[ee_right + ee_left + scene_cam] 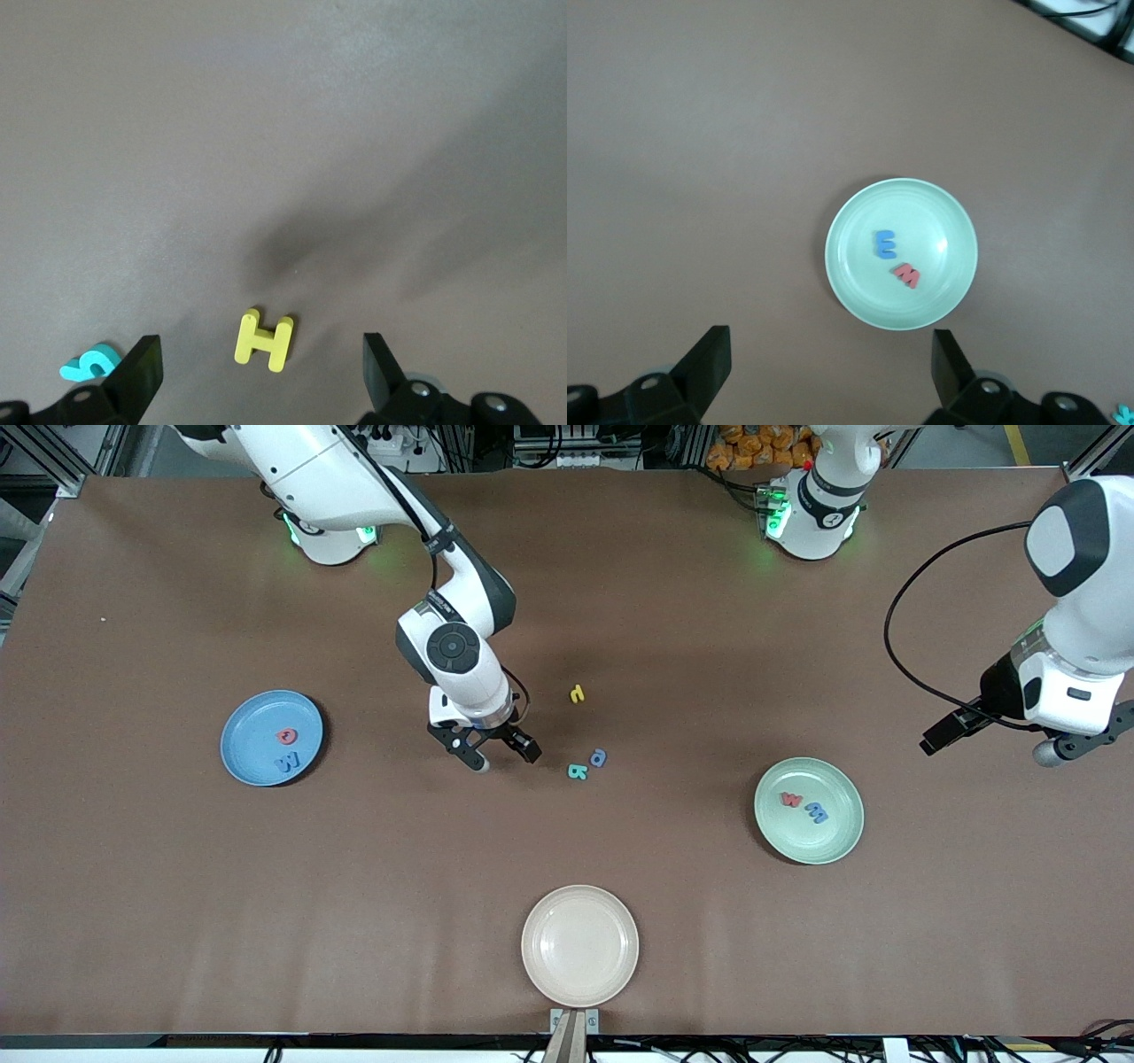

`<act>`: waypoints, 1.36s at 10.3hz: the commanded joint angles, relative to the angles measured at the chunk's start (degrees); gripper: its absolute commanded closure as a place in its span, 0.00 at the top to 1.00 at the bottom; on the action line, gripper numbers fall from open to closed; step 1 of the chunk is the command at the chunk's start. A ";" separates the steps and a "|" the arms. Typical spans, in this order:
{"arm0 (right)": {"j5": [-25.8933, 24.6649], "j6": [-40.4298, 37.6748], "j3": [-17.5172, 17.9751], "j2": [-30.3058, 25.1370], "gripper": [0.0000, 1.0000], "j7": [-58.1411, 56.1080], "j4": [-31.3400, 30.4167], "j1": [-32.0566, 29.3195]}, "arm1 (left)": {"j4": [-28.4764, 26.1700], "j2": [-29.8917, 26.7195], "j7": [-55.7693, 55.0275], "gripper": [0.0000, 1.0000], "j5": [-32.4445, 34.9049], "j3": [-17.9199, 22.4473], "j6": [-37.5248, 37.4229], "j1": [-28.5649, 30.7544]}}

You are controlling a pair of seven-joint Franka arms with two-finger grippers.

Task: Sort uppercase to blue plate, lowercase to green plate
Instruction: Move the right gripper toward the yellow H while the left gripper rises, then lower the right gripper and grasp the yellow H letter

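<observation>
The blue plate (250,726) holds the red Q (286,735) and the blue M/W (288,761). The green plate (833,841) holds the red w (790,800) and a blue rounded letter (816,812). On the table between the plates lie a yellow hooked letter (577,693), a blue rounded letter (598,757) and a teal letter (577,771). My right gripper (503,755) is open and empty above the table beside them. In the right wrist view the yellow H (264,340) lies flat between its open fingers (142,363). The H is hidden in the front view. My left gripper (992,742) hangs open and empty beside the green plate (859,221).
A cream plate (579,945) stands empty near the table's edge closest to the front camera. The teal letter (89,363) lies close to one right finger. Bare brown table surrounds the plates.
</observation>
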 commanded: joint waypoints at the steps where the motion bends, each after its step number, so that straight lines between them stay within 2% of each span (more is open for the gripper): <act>1: -0.23 -0.57 -0.53 0.61 1.00 -0.54 1.33 0.81 | -0.07 -0.86 8.87 1.00 -1.89 -0.24 1.50 0.39; 3: -0.76 -0.83 -0.53 0.26 1.00 -6.68 0.80 0.81 | 2.38 -0.69 11.97 1.00 -1.63 -0.33 -1.04 0.39; 4: -0.67 -0.83 -0.53 0.34 1.00 -10.98 0.80 0.64 | 4.66 -0.34 13.02 1.00 -1.11 -0.42 -4.97 0.31; 8: -0.58 -3.01 -0.53 0.43 1.00 -39.96 0.62 0.28 | 5.82 3.43 12.60 1.00 -1.45 -1.03 -6.77 -0.75; 10: -0.93 -3.56 -0.44 0.43 1.00 -48.85 0.89 0.54 | 7.04 7.12 11.11 1.00 -1.54 -1.30 -6.16 -2.67; 12: -1.03 -3.47 -0.44 0.61 1.00 -65.96 1.33 0.20 | 10.55 12.91 7.08 1.00 -0.84 -1.21 -5.63 -6.27; 14: -1.20 -3.47 -0.44 0.78 0.98 -72.35 1.33 0.28 | 13.45 17.31 3.03 1.00 1.17 -1.21 -4.93 -9.00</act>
